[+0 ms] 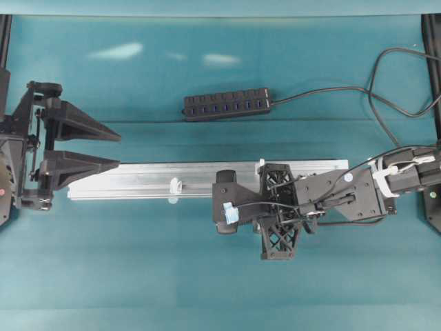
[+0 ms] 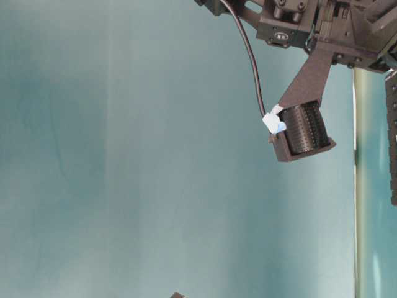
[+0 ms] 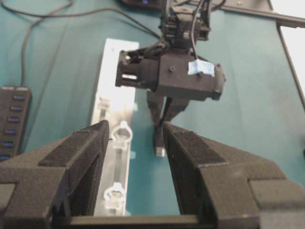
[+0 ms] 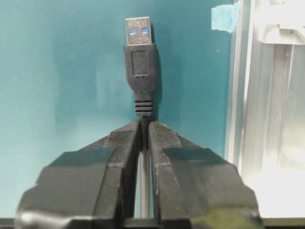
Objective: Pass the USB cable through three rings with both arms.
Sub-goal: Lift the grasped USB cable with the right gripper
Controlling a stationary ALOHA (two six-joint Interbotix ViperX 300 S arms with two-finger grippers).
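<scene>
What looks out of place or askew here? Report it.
Nothing stands out. The right gripper is shut on the USB cable just behind its plug, beside the rail. The rings stand upright, and the left gripper waits open at the rail's end.

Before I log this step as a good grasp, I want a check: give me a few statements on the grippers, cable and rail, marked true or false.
1. The right gripper is shut on the USB cable just behind its plug. True.
2. The left gripper holds the cable too. False: its jaws stand open and empty.
3. The plug is already inside a ring. False: it lies over bare table, beside the rail.
4. A black hub lies beyond the rail. True.
</scene>
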